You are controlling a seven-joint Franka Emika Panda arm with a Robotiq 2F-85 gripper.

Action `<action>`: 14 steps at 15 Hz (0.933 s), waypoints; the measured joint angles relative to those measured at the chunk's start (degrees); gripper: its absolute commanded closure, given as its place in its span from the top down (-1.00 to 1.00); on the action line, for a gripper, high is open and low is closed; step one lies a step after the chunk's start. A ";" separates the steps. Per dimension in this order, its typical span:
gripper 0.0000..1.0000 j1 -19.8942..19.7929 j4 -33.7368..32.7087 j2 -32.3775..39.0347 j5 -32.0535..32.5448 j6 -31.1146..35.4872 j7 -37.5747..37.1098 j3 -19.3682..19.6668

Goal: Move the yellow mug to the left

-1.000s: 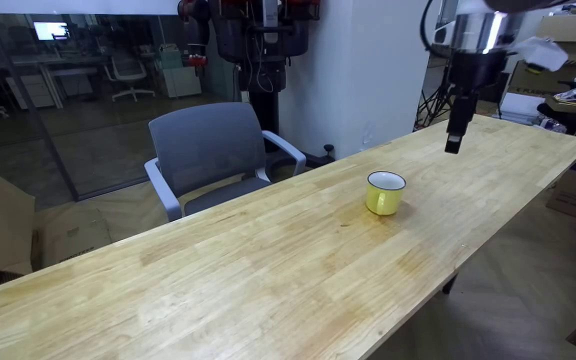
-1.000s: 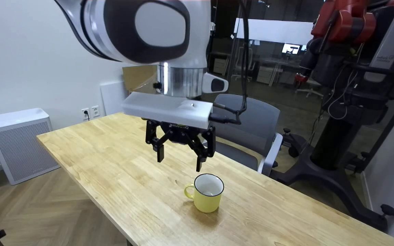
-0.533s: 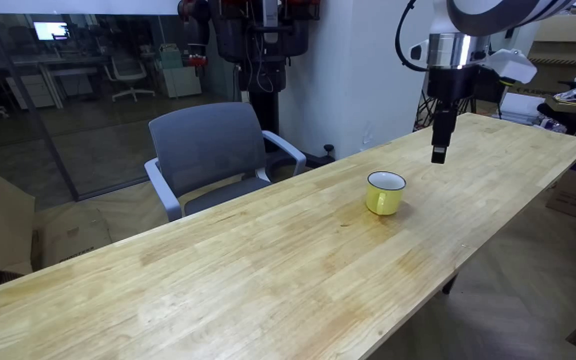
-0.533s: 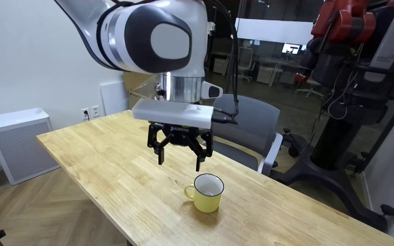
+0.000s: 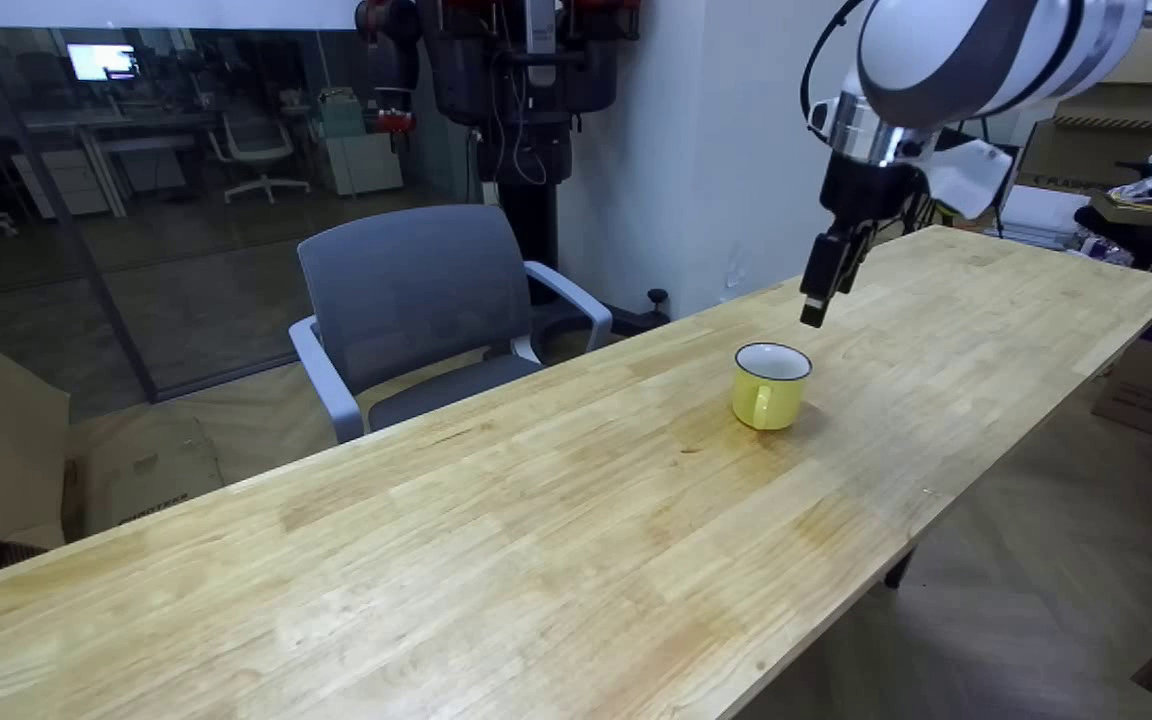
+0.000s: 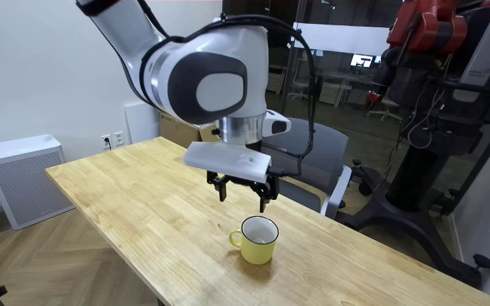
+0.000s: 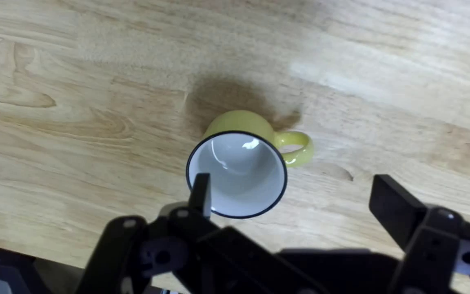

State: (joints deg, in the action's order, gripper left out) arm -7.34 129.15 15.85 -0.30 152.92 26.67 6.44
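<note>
One shiny yellow mug (image 6: 257, 250) stands upright on the wooden desk (image 6: 143, 187), and above the desk hangs the hand (image 6: 242, 204), spread wide, holding nothing. I think the mug is light and hard, and smooth enough to slip; a gentle pinch on its rim (image 7: 237, 132), away from the handle (image 7: 307, 150), should hold it without chipping.

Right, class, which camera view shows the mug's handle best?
The wrist view: the handle looks largest there, its loop unobstructed. Both exterior views show it smaller: in an exterior view the handle is an open loop; in an exterior view the handle is a strip, opening hidden.
</note>
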 measured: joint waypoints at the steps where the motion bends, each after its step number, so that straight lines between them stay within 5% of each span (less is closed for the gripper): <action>1: 1.00 -0.27 -1.22 2.01 0.19 1.87 -0.81 -0.01; 6: 1.00 -1.21 -9.85 12.24 0.74 3.17 -3.87 -0.39; 14: 1.00 -2.74 -22.39 21.26 -0.69 -9.11 -6.69 -4.26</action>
State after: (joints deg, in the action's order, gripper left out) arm -10.08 106.76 37.11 -0.99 143.81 19.98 2.18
